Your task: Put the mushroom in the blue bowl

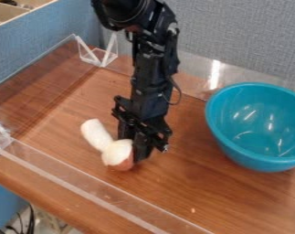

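The mushroom [104, 143] lies on its side on the wooden table, cream stem pointing left and reddish cap at the right end. My gripper [139, 154] points almost straight down, and its black fingers are closed on the cap end, low over the table. The blue bowl [258, 125] stands upright and empty at the right, about a hand's width from the gripper.
A low clear acrylic wall [64, 178] runs along the table's front and left edges, with a clear bracket [99, 53] at the back. A blue partition [40, 50] stands behind. Bare wood table [64, 110] lies left of the mushroom.
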`<state>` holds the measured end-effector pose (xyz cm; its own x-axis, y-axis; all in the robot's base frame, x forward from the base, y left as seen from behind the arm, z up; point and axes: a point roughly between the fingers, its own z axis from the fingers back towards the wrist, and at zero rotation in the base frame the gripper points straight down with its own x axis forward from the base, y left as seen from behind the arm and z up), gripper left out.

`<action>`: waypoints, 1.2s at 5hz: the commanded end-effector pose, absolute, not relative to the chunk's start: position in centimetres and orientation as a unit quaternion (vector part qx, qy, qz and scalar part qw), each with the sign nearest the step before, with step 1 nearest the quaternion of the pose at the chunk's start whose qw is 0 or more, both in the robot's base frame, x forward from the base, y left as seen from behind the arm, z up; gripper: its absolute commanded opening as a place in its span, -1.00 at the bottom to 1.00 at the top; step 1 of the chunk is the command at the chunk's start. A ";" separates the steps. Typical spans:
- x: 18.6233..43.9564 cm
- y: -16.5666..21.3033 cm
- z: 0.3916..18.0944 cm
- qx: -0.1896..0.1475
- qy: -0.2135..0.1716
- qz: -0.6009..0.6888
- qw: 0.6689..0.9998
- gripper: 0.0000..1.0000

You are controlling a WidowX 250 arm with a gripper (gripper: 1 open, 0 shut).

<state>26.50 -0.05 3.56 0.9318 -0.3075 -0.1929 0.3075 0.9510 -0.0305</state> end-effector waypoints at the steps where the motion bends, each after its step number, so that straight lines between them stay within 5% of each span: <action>1: 27.6 0.5 5.8 0.004 0.049 -0.141 0.989 -1.00; 3: 28.7 0.3 6.1 0.009 0.030 -0.106 0.994 -1.00; 6: 35.1 -8.2 11.2 0.029 0.001 -0.181 0.983 -1.00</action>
